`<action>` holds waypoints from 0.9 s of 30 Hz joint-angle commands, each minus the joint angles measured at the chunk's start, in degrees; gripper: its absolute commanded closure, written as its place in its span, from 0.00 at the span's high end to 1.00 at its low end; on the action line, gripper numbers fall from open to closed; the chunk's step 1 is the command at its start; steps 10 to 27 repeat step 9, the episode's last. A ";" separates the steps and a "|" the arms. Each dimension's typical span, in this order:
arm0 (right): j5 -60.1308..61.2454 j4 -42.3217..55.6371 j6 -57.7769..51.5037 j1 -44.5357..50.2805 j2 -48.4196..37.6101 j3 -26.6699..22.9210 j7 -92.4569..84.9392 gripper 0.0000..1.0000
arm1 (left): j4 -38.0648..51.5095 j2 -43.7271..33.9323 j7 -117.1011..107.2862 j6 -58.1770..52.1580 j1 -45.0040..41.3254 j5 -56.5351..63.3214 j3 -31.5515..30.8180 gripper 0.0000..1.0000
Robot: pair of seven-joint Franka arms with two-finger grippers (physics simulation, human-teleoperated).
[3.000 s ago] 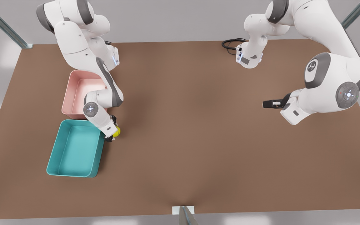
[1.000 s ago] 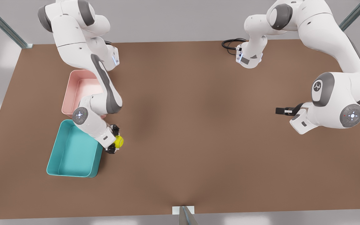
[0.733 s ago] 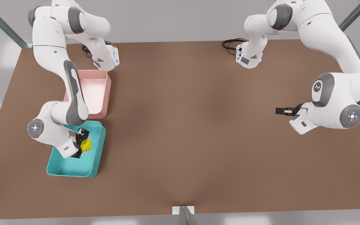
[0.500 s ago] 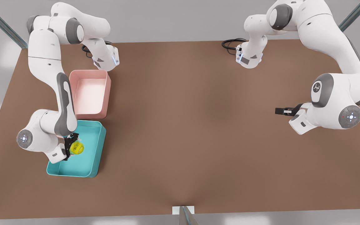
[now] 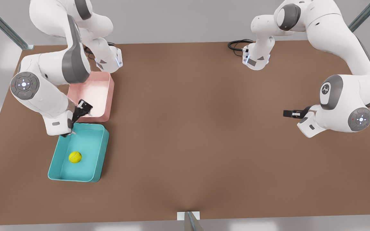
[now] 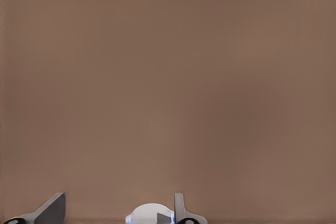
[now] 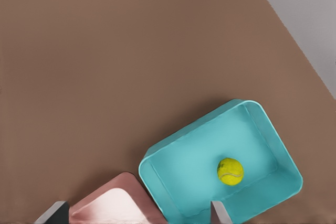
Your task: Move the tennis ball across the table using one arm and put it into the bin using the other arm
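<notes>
Tennis ball (image 5: 75,157): released half a second ago, now loose on the floor of the teal bin (image 5: 54,160), so placement appears complete; right claw (image 5: 77,119) risen above, spread and empty; left claw (image 5: 287,113) waiting over the surface (image 5: 204,134), far right, fingers spread.

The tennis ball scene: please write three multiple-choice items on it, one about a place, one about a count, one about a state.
1. Where is the tennis ball?
A. in the teal bin
B. in the pink tub
C. on the bare table

2. How many tubs stand on the table?
A. one
B. two
C. three

3. The right gripper is
A. shut on the ball
B. open and empty
C. inside the pink tub

Key:
1 A: the tennis ball lies on the floor of the teal bin.
2 B: teal bin and pink tub on the table.
3 B: the right gripper has its fingers spread above the bin's edge.
</notes>
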 commanded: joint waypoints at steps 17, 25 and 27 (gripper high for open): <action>0.33 -7.18 -6.29 -1.53 -7.46 0.48 52.87 1.00 | 0.12 -1.66 0.15 -0.02 -0.59 3.45 -0.87 1.00; 0.33 -7.18 -6.29 -1.53 -7.46 0.48 52.87 1.00 | 0.12 -1.66 0.15 -0.02 -0.59 3.45 -0.87 1.00; 0.33 -7.18 -6.29 -1.53 -7.46 0.48 52.87 1.00 | 0.12 -1.66 0.15 -0.02 -0.59 3.45 -0.87 1.00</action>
